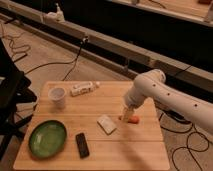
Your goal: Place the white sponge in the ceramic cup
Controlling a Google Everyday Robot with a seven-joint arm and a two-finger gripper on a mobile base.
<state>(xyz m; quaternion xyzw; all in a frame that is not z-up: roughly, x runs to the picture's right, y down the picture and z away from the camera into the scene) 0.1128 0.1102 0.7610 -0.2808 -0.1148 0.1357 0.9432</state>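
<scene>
Wooden table (127,150) | 1 white sponge (106,124) | 1 ceramic cup (57,96) | 1 pincer (128,115) at orange item (133,120), grip: cannot tell

The gripper (128,115) hangs low over the right part of the table (137,150). It covers one end of a small orange-red thing (135,120), so I cannot say what this thing is. The arm (170,97) goes beyond the right side of the table and is cut off there by the picture's edge. Left of the table, a dark piece of furniture (10,95) is also cut by the edge. At the back of the table lies a white bottle (82,89); its print is too blurred to read.
</scene>
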